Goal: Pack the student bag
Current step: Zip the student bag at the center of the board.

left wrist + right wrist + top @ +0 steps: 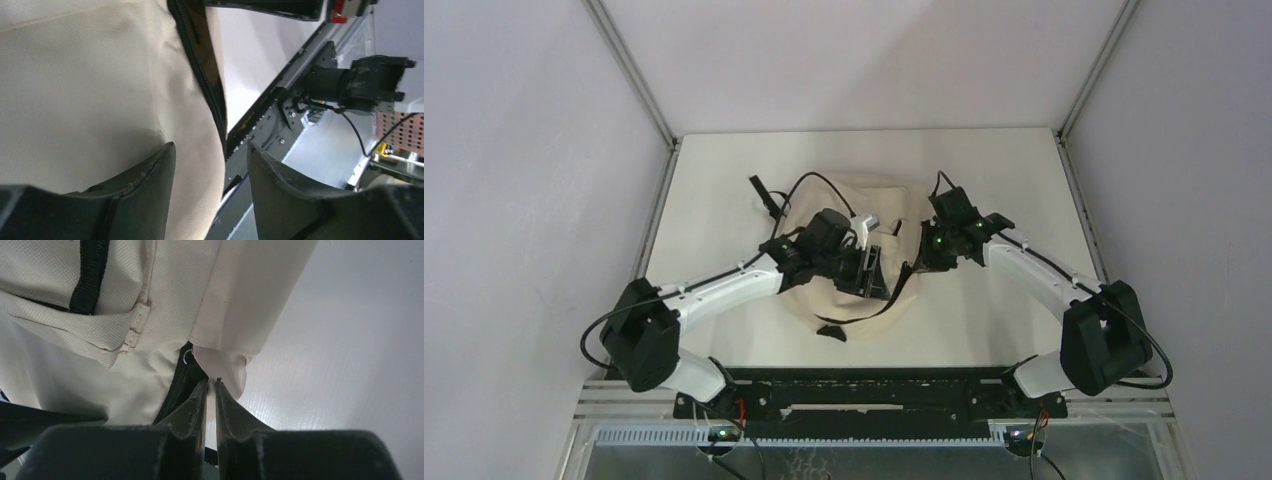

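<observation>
While the left hand is spread over the bag, the right hand pinches its fabric by the zipper.

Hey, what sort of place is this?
Probably a robotics lab test cell: a white table boxed in by plain walls and metal frame posts, a left arm and right arm bolted to a rail at its near edge, and a cream backpack.
</observation>
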`<state>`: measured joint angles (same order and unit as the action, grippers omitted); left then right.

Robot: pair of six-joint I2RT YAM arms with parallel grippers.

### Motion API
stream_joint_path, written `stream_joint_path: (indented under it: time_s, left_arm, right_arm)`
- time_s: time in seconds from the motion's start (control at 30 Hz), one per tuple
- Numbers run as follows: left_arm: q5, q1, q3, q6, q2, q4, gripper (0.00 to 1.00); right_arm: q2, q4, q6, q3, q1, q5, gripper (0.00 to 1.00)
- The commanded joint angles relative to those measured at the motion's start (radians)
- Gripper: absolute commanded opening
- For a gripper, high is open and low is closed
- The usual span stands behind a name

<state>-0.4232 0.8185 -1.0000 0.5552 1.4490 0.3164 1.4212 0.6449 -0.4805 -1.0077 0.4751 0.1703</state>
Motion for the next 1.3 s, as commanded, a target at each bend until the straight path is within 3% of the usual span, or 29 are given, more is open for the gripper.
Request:
stream_joint_path:
  time_s: [0.0,0.13,0.33,0.43,0.53,0.67,0.93,1.27]
  left_arm:
    - [0.085,-0.006,0.032,-0.051,0.011,-0.048,0.59]
    - [0.133,-0.021,0.033,-0.067,0.055,-0.038,0.58]
    - [-0.043,-0.002,0.0,0.115,0.113,-0.262,0.49]
    - [-0.085,0.004,-0.009,0.172,0.116,-0.389,0.33]
    - [-0.147,0.008,-0.027,0.242,0.171,-0.468,0.3]
    - [-0.11,0.008,-0.041,0.262,0.23,-0.465,0.38]
    - [-0.012,-0.021,-0.023,0.31,0.321,-0.507,0.37]
    - [0.096,-0.049,-0.029,0.374,0.377,-0.552,0.21]
  right_arm:
    - [0.005,-0.045,0.005,0.011,-0.01,-0.011,0.13]
    - [-0.004,-0.059,0.007,0.029,-0.01,0.018,0.0]
    - [-0.016,-0.076,0.003,0.048,-0.01,0.053,0.0]
    - [-0.04,-0.088,-0.003,0.068,-0.018,0.064,0.0]
    - [-0.053,-0.101,-0.004,0.084,-0.028,0.079,0.0]
    - [-0.07,-0.095,-0.004,0.099,-0.037,0.071,0.0]
    - [-0.096,-0.094,0.001,0.116,-0.049,0.083,0.0]
    - [-0.106,-0.094,0.001,0.119,-0.05,0.097,0.0]
